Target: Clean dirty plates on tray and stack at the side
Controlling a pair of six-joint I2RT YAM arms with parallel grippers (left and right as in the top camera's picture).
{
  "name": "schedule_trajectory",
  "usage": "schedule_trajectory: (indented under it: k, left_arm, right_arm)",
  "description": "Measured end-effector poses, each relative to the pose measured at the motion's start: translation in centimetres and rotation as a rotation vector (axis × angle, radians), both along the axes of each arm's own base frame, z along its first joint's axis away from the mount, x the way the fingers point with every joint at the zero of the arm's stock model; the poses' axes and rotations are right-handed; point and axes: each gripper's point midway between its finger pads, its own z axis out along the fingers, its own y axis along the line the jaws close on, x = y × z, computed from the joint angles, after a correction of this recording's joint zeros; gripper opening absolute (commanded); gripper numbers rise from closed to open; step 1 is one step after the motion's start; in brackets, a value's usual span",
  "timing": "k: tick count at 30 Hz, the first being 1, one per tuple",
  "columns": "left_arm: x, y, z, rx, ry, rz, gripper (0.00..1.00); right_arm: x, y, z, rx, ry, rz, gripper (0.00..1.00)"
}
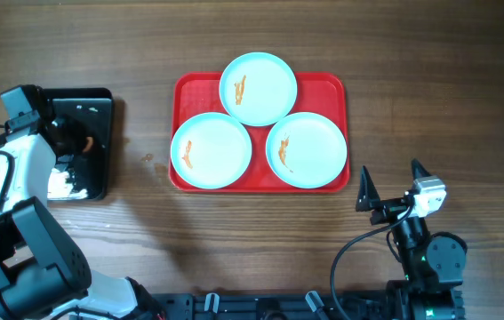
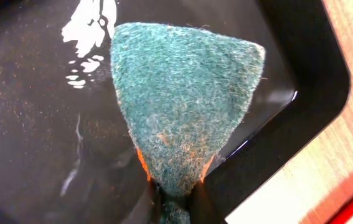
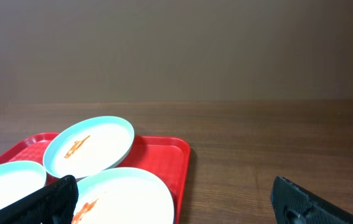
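From above, the red tray (image 1: 180,89) lies mid-table towards the far edge, carrying all three pale blue plates in a triangle: the far plate (image 1: 258,88) at the tray's far edge, the near-left plate (image 1: 212,150) and the near-right plate (image 1: 307,149) along its near edge, each smeared with orange. Near the table's left edge sits a black tray (image 1: 100,116). The left arm reaches forward from the near-left corner, elbow bent, with the left gripper (image 1: 72,142) down over the black tray. The right arm sits folded by the near-right corner, its right gripper (image 1: 391,180) spread wide with nothing in it, just off the red tray's near-right corner

The left wrist view shows the fingers pressed together on the narrow end of a green scouring pad (image 2: 182,106), which fans out above the wet, shiny floor of the black tray

The right wrist view looks level across the table: both dark fingertips (image 3: 45,199) stand far apart, with the red tray and plates ahead to the left
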Motion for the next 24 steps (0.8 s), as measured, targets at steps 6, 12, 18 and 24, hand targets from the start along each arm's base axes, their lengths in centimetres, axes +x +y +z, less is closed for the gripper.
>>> schedule_trajectory:
  k: [6, 12, 18, 24]
  left_arm:
    - [-0.3, -0.1, -1.0, -0.008, 0.030, -0.006, 0.83]
    - [0.8, 0.4, -0.7, 0.009, -0.012, 0.001, 0.92]
    - [1.6, 1.5, -0.2, 0.065, -0.048, 0.018, 0.96]
    - [2.2, 2.9, -0.5, 0.127, -0.057, 0.045, 0.96]
  right_arm:
    - [0.0, 0.0, 0.0, 0.000, 0.000, 0.000, 1.00]
    - [0.0, 0.0, 0.0, 0.000, 0.000, 0.000, 1.00]
    - [0.0, 0.0, 0.0, 0.000, 0.000, 0.000, 1.00]
    - [0.0, 0.0, 0.0, 0.000, 0.000, 0.000, 1.00]
